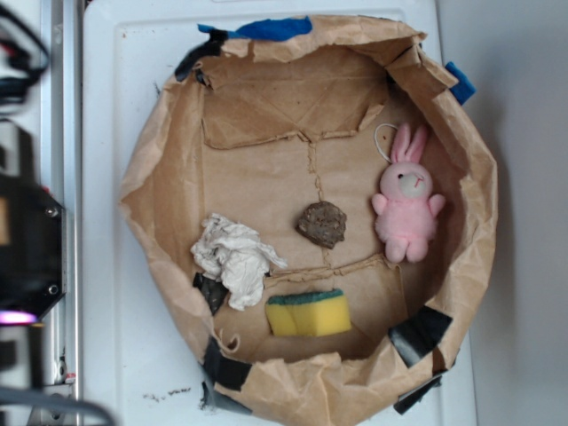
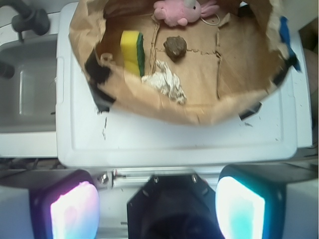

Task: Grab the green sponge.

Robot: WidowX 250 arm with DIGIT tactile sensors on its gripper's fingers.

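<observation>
The green sponge [image 1: 309,312] is a yellow foam block with a dark green layer on its far face. It lies on the brown paper floor near the front wall of the paper enclosure [image 1: 142,177]. In the wrist view the sponge [image 2: 132,51] stands at the upper left, green side to the right. My gripper [image 2: 157,209] is open and empty, its two glowing pads wide apart. It hangs over the robot's base, outside the enclosure and well short of the sponge. In the exterior view only the dark arm [image 1: 27,248] at the left edge shows.
Crumpled white paper [image 1: 232,257] lies just left of the sponge, and a brown rock-like lump [image 1: 321,224] sits in the middle. A pink bunny [image 1: 406,209] lies at the right. The raised paper wall [image 2: 164,107] rings all of them on a white lid [image 2: 174,144].
</observation>
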